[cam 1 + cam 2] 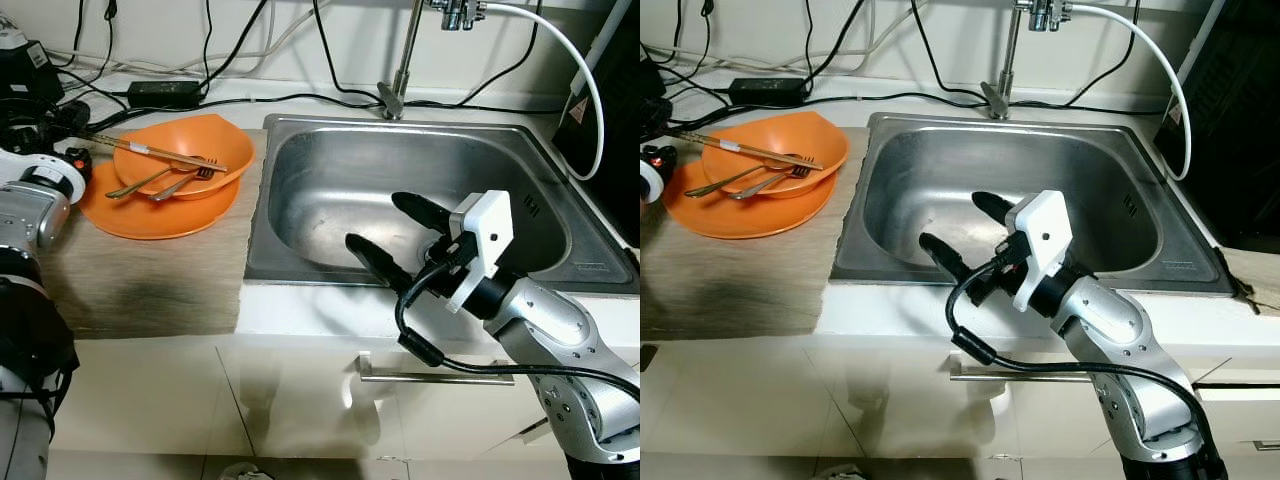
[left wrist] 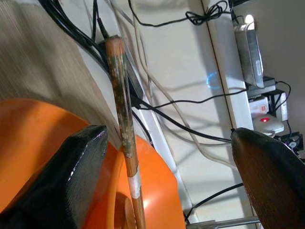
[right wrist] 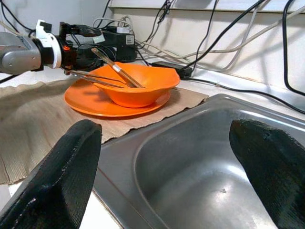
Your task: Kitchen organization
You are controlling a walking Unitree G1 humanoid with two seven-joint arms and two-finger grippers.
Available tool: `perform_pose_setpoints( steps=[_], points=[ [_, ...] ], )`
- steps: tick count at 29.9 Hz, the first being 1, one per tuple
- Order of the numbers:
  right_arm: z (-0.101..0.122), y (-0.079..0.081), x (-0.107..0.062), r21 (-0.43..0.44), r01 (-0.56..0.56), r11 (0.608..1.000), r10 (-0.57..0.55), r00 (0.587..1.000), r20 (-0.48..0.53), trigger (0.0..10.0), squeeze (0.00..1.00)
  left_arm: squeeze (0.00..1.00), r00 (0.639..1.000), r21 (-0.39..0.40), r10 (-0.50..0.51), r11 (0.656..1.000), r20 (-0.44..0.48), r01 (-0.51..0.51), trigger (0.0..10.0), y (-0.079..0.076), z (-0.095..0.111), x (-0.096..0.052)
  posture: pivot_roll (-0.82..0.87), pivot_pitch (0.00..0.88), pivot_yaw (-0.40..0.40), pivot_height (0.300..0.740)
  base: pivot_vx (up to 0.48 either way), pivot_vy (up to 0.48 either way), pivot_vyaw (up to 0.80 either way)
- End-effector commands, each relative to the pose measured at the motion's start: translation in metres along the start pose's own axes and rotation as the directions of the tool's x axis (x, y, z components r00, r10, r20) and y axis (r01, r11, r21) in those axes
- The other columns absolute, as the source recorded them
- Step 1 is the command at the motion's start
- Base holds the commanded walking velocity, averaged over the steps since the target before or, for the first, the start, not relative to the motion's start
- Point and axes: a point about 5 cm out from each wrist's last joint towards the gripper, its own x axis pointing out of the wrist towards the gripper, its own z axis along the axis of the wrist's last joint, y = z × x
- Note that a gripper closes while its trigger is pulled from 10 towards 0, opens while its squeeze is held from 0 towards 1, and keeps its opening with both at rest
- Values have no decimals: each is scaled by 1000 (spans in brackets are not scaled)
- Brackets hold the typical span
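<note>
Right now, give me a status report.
Right gripper open, over steel sink. Left gripper open around wooden chopsticks on orange bowl. Nothing in the way.

I see a white wall [image 1: 330, 40] draped with black cables [image 1: 300, 98] behind the counter. A steel sink [image 1: 320, 190] lies under and beyond the right jaws, its tap [image 1: 400, 60] at the back. White cabinet doors [image 1: 300, 400] stand below, softly lit.
</note>
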Motion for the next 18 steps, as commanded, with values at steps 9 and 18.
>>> perform_pose_setpoints(
  steps=[9, 18],
  points=[
    [5, 0, -1, -14, -3, 1000, 3, 1000, 2, 10000, 0, 0, 1000, 20, 7, 1000, -3, -7, 0, -8, -8, 6, -59, 0, 1, 740, 0, 0, 0],
    [6, 0, -1, -17, 0, 1000, 0, 1000, 3, 10000, 0, 0, 1000, 14, 4, 1000, 9, -5, 0, -9, -10, 7, -62, 0, 3, 740, 0, 0, 0]
  ],
)
